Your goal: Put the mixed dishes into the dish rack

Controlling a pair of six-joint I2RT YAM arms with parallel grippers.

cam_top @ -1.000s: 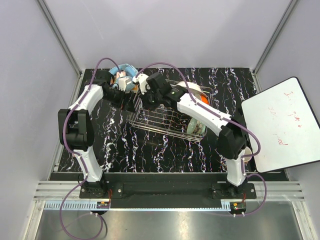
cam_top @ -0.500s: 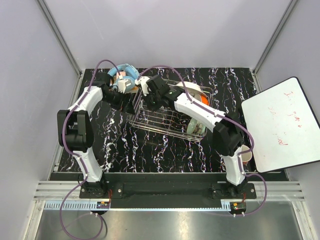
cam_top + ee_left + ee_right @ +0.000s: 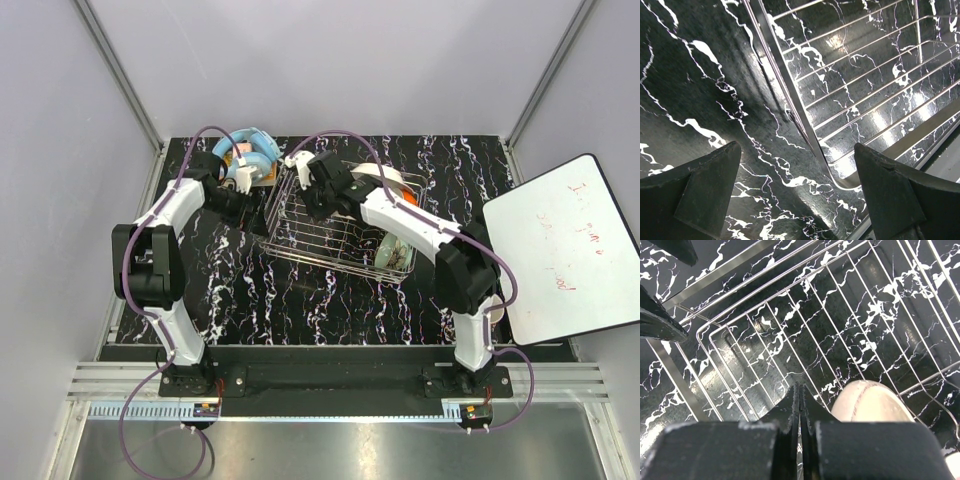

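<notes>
Dish rack [image 3: 330, 235] mid-table, partly loaded: white plate [image 3: 392, 180], orange-red mug [image 3: 407, 200], pale green bowl [image 3: 393, 251] at its right end. Cup-like piece [image 3: 491, 312] near right looks not yet in. Left gripper [image 3: 796, 147] open, straddling rack's left rim; right gripper [image 3: 799, 390] closed over rack.

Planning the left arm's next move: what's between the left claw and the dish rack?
Nothing. In the left wrist view, the dish rack's rim wire runs right between the open left claw's fingers, with only bare marble table to its left.
</notes>
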